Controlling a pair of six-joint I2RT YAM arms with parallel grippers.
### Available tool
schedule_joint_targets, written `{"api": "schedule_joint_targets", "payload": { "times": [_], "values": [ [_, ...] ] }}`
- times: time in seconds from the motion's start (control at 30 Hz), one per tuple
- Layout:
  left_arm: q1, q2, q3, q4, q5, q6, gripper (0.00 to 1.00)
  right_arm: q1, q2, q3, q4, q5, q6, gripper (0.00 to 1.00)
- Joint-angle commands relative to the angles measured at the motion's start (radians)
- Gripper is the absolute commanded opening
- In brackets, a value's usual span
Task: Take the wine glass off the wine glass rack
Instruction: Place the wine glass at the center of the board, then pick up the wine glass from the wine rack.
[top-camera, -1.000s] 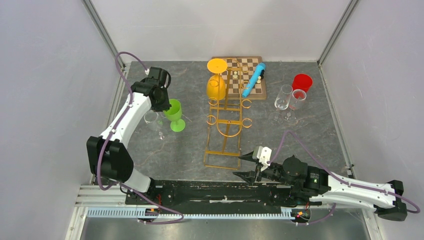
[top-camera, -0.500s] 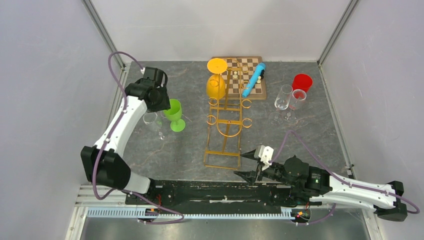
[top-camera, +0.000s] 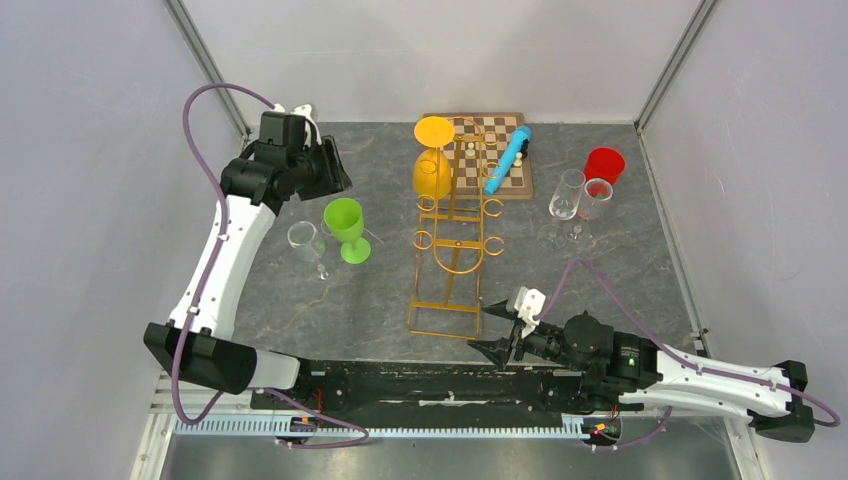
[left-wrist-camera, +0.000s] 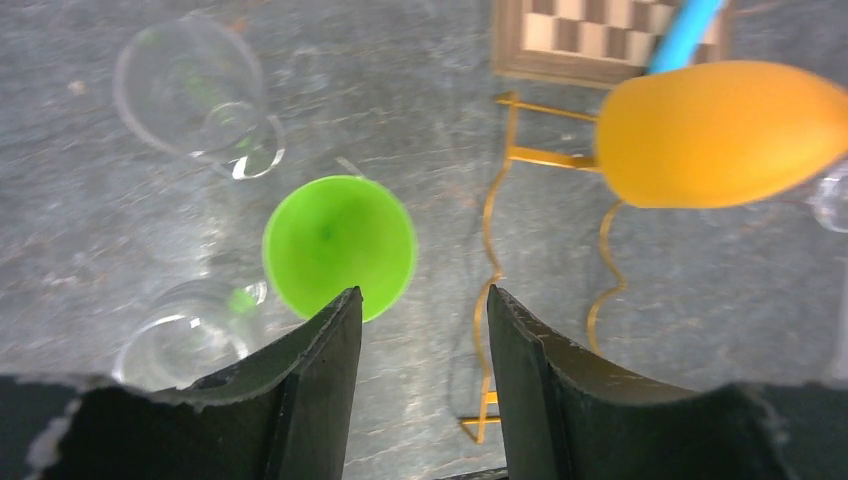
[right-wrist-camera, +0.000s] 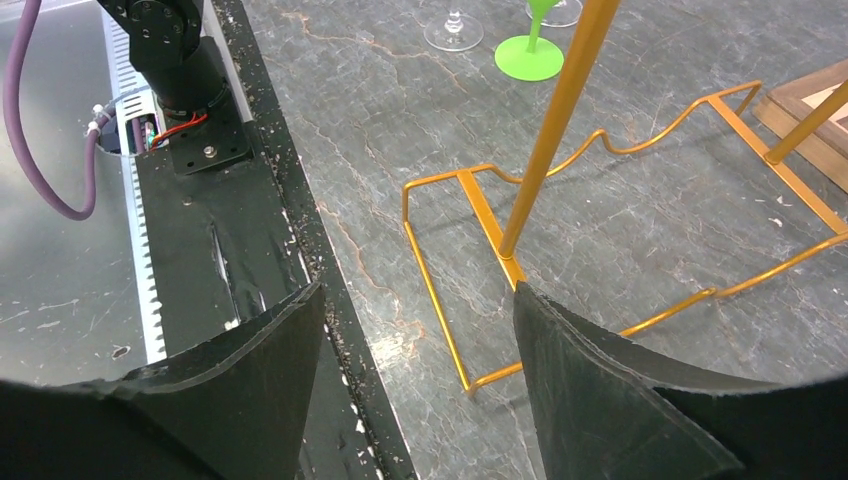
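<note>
The left gripper (top-camera: 338, 178) (left-wrist-camera: 422, 300) hangs above the far left of the table (top-camera: 610, 280) with its jaws well apart and nothing between them. Just below its fingertips in the left wrist view, the green wine glass (top-camera: 346, 225) (left-wrist-camera: 338, 243) stands upright on the table, free of the fingers. A clear glass (top-camera: 303, 238) stands just beside it on the left.

The right gripper (top-camera: 480, 328) (right-wrist-camera: 418, 295) sits low at the near edge, its jaws also spread wide and holding nothing. The near right corner of the wine glass rack (top-camera: 455, 250) (right-wrist-camera: 560, 100) (left-wrist-camera: 495, 230) lies just ahead of its fingertips. Whether a finger touches the wire cannot be told.

The rack is in the middle of the table, its gold base running from the near edge toward the back. The orange wine glass (top-camera: 432, 175) (left-wrist-camera: 720, 130) hangs upside down on the rack's upper far end, foot uppermost. It is well apart from both grippers.

Behind the rack lies a wooden chessboard (top-camera: 512, 185) with a blue cylinder (top-camera: 508, 158) resting across it. To the right stand two clear stemmed glasses (top-camera: 567, 195) close together, and a red cup (top-camera: 604, 163) just behind them. The rack's upright wires and scroll hooks stand between the right gripper and the orange glass.
</note>
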Motion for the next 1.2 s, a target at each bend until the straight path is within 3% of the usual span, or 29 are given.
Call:
{"api": "schedule_joint_targets", "payload": {
  "times": [0.0,0.3,0.57,0.77,1.17],
  "values": [
    [0.003,-0.021,0.066,0.11,0.195,-0.082,0.56,0.002,-0.005,0.046,0.006,0.013,0.024,0.72],
    [0.003,0.026,0.073,0.355,0.462,-0.287,0.54,0.002,-0.019,0.04,-0.001,0.012,0.044,0.72],
    [0.003,0.072,0.044,0.599,0.571,-0.483,0.54,0.002,-0.039,0.034,-0.007,0.016,0.05,0.72],
    [0.002,0.113,0.009,0.722,0.585,-0.577,0.54,0.002,-0.057,0.03,-0.015,0.022,0.047,0.72],
    [-0.025,0.202,-0.012,0.818,0.595,-0.636,0.5,0.002,-0.096,0.019,-0.029,0.039,0.047,0.72]
  ]
}}
